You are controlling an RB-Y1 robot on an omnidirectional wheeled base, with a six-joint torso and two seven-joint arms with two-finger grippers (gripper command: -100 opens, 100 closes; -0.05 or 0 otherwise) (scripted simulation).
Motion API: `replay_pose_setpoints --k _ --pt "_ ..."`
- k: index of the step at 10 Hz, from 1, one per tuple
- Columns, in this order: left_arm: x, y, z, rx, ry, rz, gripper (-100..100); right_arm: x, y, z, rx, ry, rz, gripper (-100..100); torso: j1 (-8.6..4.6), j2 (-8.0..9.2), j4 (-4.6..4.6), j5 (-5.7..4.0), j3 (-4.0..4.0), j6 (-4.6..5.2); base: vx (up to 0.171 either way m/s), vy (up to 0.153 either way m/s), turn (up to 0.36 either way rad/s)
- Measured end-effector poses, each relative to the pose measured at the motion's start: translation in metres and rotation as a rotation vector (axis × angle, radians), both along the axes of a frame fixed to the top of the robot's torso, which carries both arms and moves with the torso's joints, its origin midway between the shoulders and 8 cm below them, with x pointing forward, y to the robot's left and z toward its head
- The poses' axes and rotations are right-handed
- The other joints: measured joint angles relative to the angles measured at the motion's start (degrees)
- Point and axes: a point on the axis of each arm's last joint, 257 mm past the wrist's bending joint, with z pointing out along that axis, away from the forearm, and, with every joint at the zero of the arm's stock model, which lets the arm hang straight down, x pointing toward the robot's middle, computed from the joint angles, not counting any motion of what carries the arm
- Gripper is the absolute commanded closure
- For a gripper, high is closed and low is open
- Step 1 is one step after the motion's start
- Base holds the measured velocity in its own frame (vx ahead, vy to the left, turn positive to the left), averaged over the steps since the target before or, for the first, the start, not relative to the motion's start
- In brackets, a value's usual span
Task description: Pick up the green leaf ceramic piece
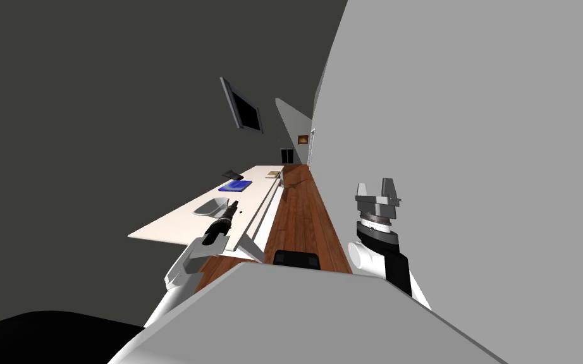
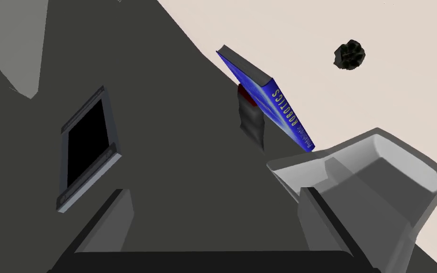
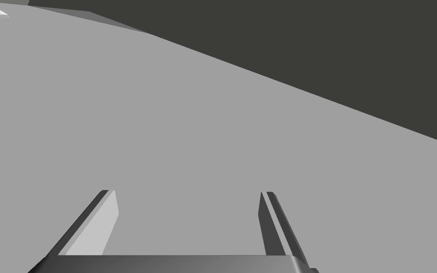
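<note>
Left gripper (image 2: 213,190) wide open at grey dish (image 2: 378,166) on white table (image 1: 176,227), blue book (image 2: 279,104) just beyond; right gripper (image 1: 378,188) also wide open.

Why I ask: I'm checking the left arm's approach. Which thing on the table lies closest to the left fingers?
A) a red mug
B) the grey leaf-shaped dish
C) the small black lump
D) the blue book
B: in the left wrist view the grey leaf-shaped dish sits right by one of the open left fingers, while the blue book and the small black lump lie beyond it.
</note>
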Motion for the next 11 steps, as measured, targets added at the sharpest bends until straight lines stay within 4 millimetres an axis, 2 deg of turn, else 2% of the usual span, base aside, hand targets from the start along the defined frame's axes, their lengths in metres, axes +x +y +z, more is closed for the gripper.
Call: replay_pose_setpoints --k 1,5,8,9,10,11 --pt "-0.009 0.015 -0.013 0.022 0.054 0.024 -100 0.0 0.0 0.0 0.0 0.0 0.0 0 -0.01 0.0 0.0 0.0 0.0 0.0 0.168 -0.112 0.019" --pt "-0.041 0.057 -0.059 0.083 0.251 0.103 -100 0.0 0.0 0.0 0.0 0.0 0.0 0 0.2 0.03 0.01 0.04 0.01 0.0 0.14 -0.063 0.01" --pt "-0.07 0.077 -0.091 0.102 0.385 0.148 -100 0.0 0.0 0.0 0.0 0.0 0.0 0 0.27 0.15 0.03 0.05 0.08 -0.01 0.109 -0.045 0.007" --pt "-0.087 0.076 -0.105 0.097 0.433 0.162 -100 0.0 0.0 0.0 0.0 0.0 0.0 0 0.25 0.19 0.03 0.06 0.1 -0.01 0.05 -0.03 0.009" --pt "-0.092 0.08 -0.113 0.094 0.457 0.168 -100 0.0 0.0 0.0 0.0 0.0 0.0 0 0.31 0.34 0.07 0.06 0.18 0.0 0.014 -0.009 0.001" --pt "-0.093 0.08 -0.114 0.094 0.459 0.168 0 0.0 0.0 0.0 0.0 0.0 0.0 0 0.38 0.48 0.1 0.07 0.27 0.0 0.0 0.0 0.0"
